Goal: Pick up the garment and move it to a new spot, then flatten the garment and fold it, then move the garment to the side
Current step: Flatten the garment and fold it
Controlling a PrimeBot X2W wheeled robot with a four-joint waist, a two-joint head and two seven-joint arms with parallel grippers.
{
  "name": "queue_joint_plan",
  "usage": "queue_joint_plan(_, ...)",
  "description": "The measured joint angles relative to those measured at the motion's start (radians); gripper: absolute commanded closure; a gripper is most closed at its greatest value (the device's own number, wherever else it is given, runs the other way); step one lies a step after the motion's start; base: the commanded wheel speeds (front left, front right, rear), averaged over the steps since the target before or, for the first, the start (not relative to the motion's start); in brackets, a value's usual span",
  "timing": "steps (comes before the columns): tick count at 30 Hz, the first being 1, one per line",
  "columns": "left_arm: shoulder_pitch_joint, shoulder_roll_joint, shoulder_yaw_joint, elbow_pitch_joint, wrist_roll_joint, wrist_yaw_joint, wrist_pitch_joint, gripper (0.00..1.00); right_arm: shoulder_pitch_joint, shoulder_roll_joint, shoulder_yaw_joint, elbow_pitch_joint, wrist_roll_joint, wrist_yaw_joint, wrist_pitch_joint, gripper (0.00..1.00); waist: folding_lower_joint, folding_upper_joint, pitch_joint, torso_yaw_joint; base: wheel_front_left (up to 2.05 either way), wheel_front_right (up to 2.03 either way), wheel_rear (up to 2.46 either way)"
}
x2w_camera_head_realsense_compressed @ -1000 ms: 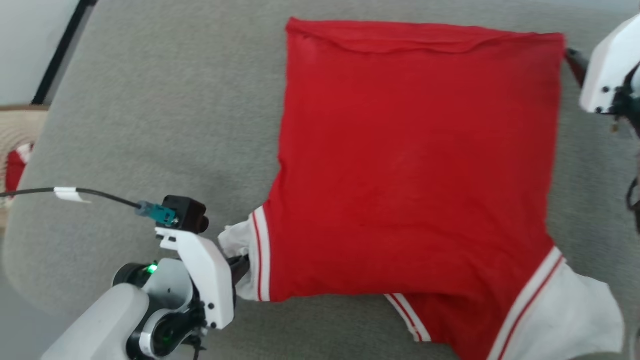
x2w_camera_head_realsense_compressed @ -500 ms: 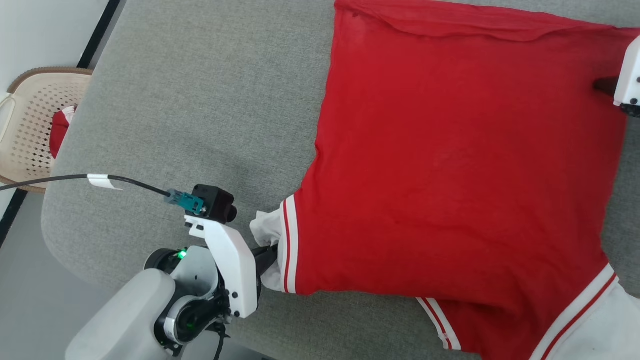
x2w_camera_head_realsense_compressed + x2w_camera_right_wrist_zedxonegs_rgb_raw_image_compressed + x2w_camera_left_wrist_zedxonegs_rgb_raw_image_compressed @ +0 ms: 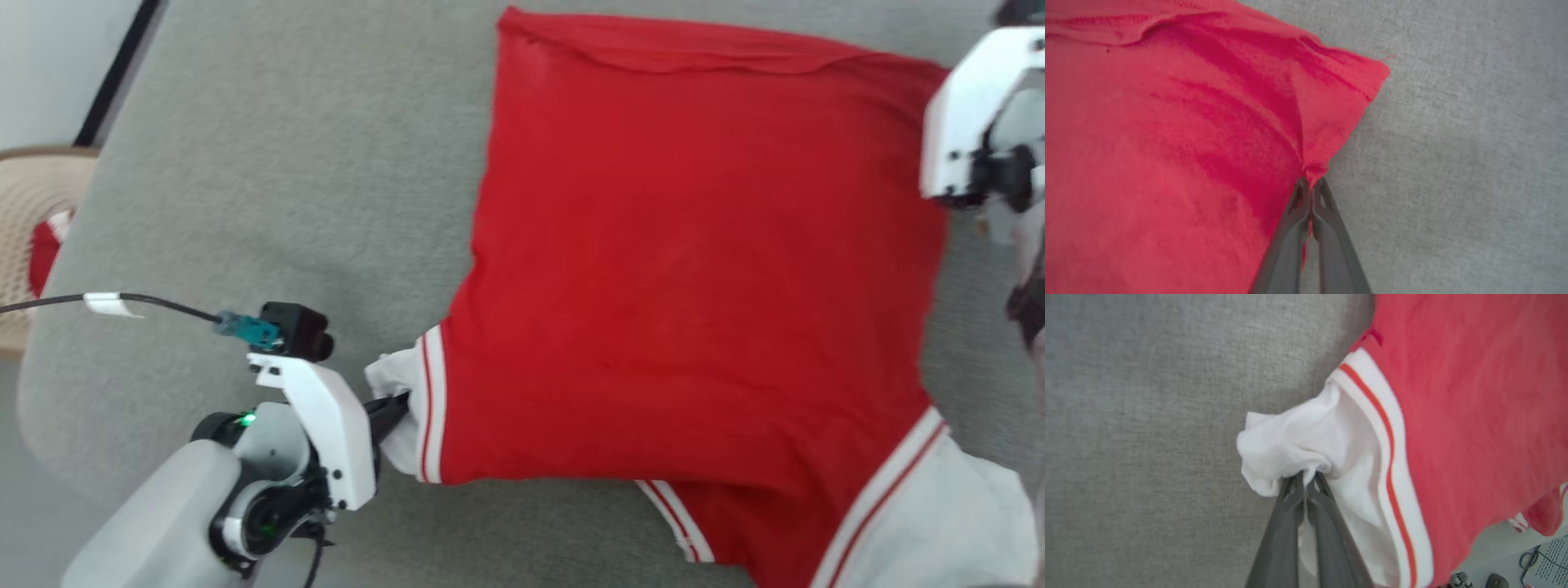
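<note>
Camera shifted since earlier, left pincer [image 3: 1305,478] and right pincer [image 3: 1311,182] gripping garment [image 3: 694,269], basket [image 3: 20,196] holding red cloth [image 3: 42,257].

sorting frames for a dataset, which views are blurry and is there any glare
Head view: soft with motion smear, worst at the right edge; the shirt is evenly lit, no glare. Left wrist view: slightly soft, the white sleeve nearly washed out where the left end effector pinches it. Right wrist view: clearest, folds by the right end effector and the grey cushion weave readable.

White wrist housing [image 3: 331,425], dark screws [image 3: 343,500] — black taped cable [image 3: 163,304], teal plug [image 3: 243,327], green LED [image 3: 245,420].
</note>
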Motion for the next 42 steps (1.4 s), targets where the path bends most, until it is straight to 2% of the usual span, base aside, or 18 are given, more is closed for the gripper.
queue_joint_plan(4,0.027,0.034,0.016,-0.018,-0.003,0.019,-0.002,1.00,0.062,0.001,0.146,-0.077,0.121,0.000,0.010,1.00,0.0001,0.0000,-0.022,-0.047,0.00,0.00,0.00)
queue_joint_plan(7,0.045,0.057,0.028,-0.038,-0.008,0.032,-0.002,1.00,0.132,-0.020,0.253,-0.192,0.233,0.000,0.050,1.00,0.0000,0.0000,-0.040,-0.082,0.00,0.00,0.00)
queue_joint_plan(14,0.085,0.103,0.047,-0.088,-0.014,0.071,0.003,1.00,0.349,-0.144,0.394,-0.560,0.490,0.000,0.200,1.00,0.0000,0.0000,-0.082,-0.155,0.00,0.00,0.00)
queue_joint_plan(19,0.108,0.120,0.055,-0.123,-0.020,0.091,0.010,1.00,0.535,-0.202,0.371,-0.825,0.572,0.000,0.309,1.00,0.0000,0.0000,-0.109,-0.195,0.00,0.00,0.00)
queue_joint_plan(24,0.119,0.129,0.055,-0.146,-0.029,0.104,0.015,1.00,0.728,-0.206,0.271,-1.051,0.582,0.000,0.390,1.00,0.0000,0.0000,-0.122,-0.211,0.00,0.00,0.00)
queue_joint_plan(29,0.121,0.130,0.052,-0.160,-0.029,0.110,0.016,1.00,0.905,-0.123,0.166,-1.191,0.536,0.000,0.429,1.00,0.0000,0.0000,-0.120,-0.206,0.00,0.00,0.00)
queue_joint_plan(32,0.121,0.125,0.049,-0.161,-0.029,0.110,0.016,1.00,0.983,-0.068,0.137,-1.208,0.500,0.000,0.425,1.00,0.0000,0.0000,-0.118,-0.201,0.00,0.00,0.00)
queue_joint_plan(35,0.121,0.117,0.046,-0.160,-0.029,0.110,0.016,1.00,1.019,-0.019,0.129,-1.182,0.475,0.000,0.370,1.00,0.0000,0.0000,-0.117,-0.194,0.00,0.00,0.00)
queue_joint_plan(36,0.121,0.116,0.045,-0.157,-0.029,0.110,0.014,1.00,1.025,-0.011,0.137,-1.173,0.467,0.000,0.347,0.94,0.0000,0.0000,-0.117,-0.192,0.00,0.00,0.00)
queue_joint_plan(37,0.121,0.115,0.044,-0.154,-0.029,0.109,0.014,1.00,1.027,-0.005,0.139,-1.164,0.456,0.000,0.319,0.58,0.0001,0.0000,-0.117,-0.191,0.00,0.00,0.00)
queue_joint_plan(38,0.121,0.114,0.044,-0.153,-0.029,0.108,0.013,1.00,1.027,0.002,0.138,-1.155,0.452,0.000,0.300,0.00,0.0000,0.0000,-0.118,-0.190,0.00,0.00,0.00)
queue_joint_plan(42,0.125,0.112,0.040,-0.150,-0.029,0.105,0.013,1.00,1.036,0.007,0.142,-1.169,0.448,0.000,0.290,0.00,0.0000,0.0000,-0.127,-0.187,0.00,0.00,0.00)
